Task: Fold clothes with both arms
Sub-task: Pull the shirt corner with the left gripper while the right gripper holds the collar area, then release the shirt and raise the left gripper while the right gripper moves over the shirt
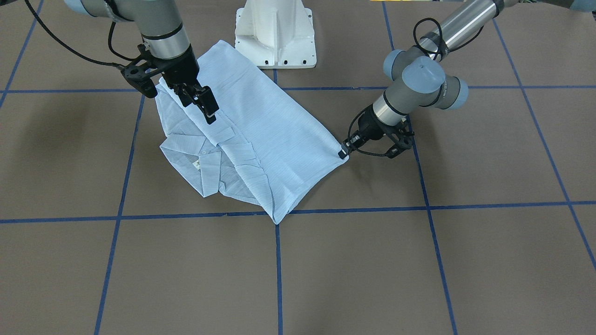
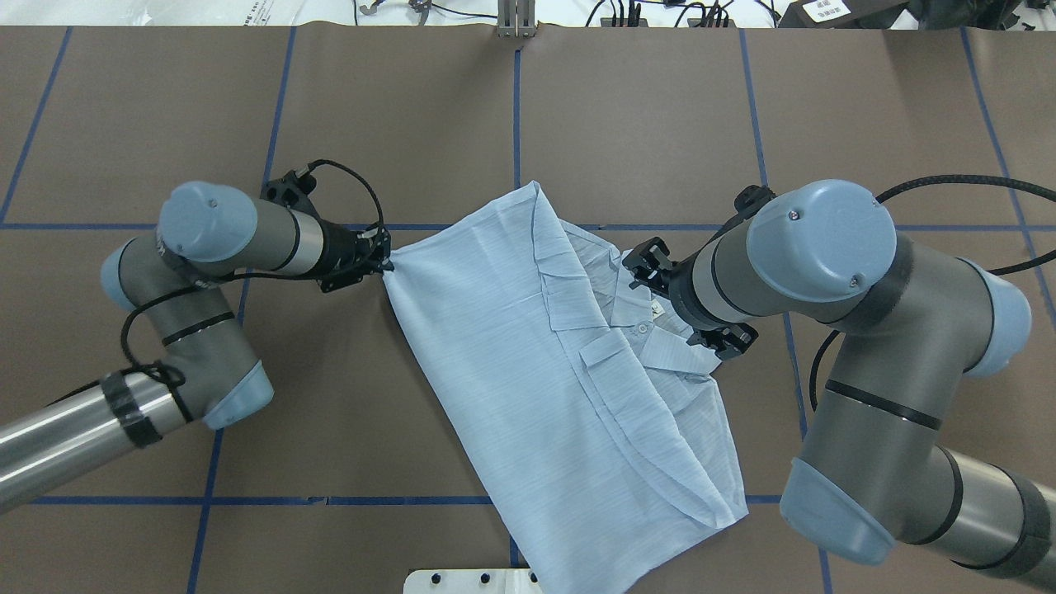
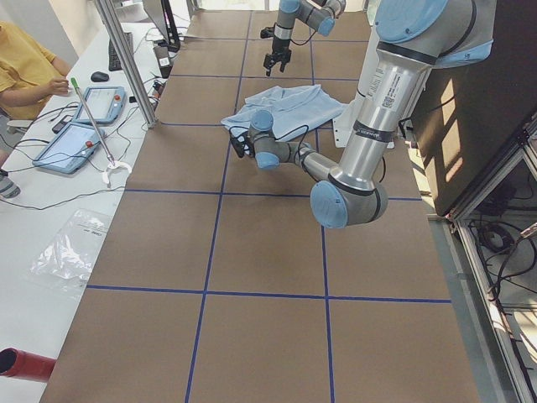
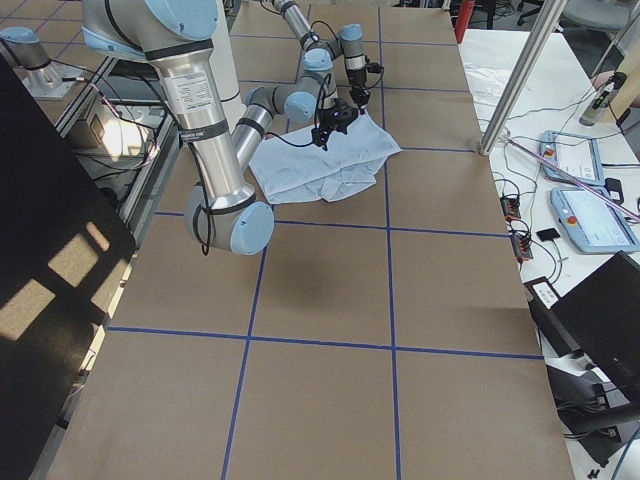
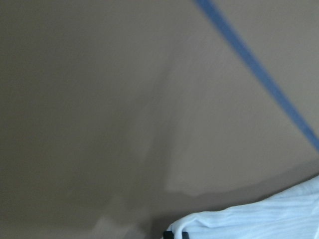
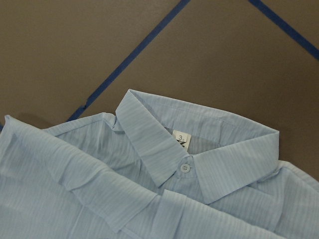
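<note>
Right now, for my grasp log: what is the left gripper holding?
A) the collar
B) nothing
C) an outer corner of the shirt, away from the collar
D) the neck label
C: the left gripper is closed on a corner of the shirt, across the cloth from the collar.

We see a desk (image 1: pixel 489 260) covered in flat brown paper and ruled into large squares by thin blue tape lines (image 1: pixel 278 274). Directly on it lies a pale blue pinstriped button-up shirt (image 1: pixel 260 139), partly folded, collar facing up, spread over a tape crossing. A white metal pedestal base (image 1: pixel 275 32) stands just beside one shirt corner.
</note>
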`<state>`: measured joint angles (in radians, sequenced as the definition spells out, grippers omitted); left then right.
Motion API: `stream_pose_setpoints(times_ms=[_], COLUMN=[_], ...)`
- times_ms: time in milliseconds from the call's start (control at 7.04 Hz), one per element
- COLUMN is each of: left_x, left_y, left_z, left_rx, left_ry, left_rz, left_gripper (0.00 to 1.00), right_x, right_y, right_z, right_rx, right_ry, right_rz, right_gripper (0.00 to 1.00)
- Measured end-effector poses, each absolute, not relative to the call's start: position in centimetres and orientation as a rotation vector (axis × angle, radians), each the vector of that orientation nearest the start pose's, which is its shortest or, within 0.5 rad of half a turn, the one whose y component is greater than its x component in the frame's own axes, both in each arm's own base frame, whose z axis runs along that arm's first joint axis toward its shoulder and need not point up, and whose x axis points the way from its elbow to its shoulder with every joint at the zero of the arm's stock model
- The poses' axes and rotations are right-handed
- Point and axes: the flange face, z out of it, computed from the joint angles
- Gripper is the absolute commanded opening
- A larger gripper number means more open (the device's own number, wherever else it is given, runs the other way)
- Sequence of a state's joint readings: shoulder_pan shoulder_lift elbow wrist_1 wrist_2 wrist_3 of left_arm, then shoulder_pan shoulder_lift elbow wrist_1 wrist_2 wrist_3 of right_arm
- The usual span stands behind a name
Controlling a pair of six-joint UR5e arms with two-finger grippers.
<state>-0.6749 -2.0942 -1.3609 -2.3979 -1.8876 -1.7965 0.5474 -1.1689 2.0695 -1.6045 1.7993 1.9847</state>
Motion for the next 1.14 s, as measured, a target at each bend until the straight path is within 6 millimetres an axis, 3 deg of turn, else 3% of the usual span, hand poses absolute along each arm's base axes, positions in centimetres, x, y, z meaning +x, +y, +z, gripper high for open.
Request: stream_pose_setpoints(times_ms=[142, 284, 426, 568, 853, 1137], left_x=[49.6, 49.7, 49.3, 48.8, 46.2, 40.2], left_y=[-58.0, -62.9, -66.3, -67.9, -67.7, -63.7], left_z=[34.0, 31.5, 29.9, 29.2, 29.0, 31.8], left_rx=[0.046, 0.106, 0.151, 0.182, 0.217, 0.212], left_ry=[1.165, 1.148, 1.133, 1.128, 1.157, 1.202], left_rz=[-0.637, -0.648, -0.643, -0.627, -0.580, -0.478], left_gripper=[0.00, 0.30, 0.56, 0.57, 0.56, 0.56], right_x=[-41.0, -41.1, -41.3, -41.9, -44.4, -47.8], right_y=[-38.0, -38.1, -38.3, -38.6, -39.4, -37.0], right_z=[23.1, 22.8, 22.7, 22.8, 22.2, 21.7], right_rx=[-0.159, -0.154, -0.141, -0.125, -0.106, -0.059], right_ry=[-0.904, -0.910, -0.909, -0.901, -0.887, -0.873], right_rz=[0.795, 0.795, 0.798, 0.799, 0.764, 0.553], right_gripper=[1.00, 1.00, 1.00, 1.00, 1.00, 1.00])
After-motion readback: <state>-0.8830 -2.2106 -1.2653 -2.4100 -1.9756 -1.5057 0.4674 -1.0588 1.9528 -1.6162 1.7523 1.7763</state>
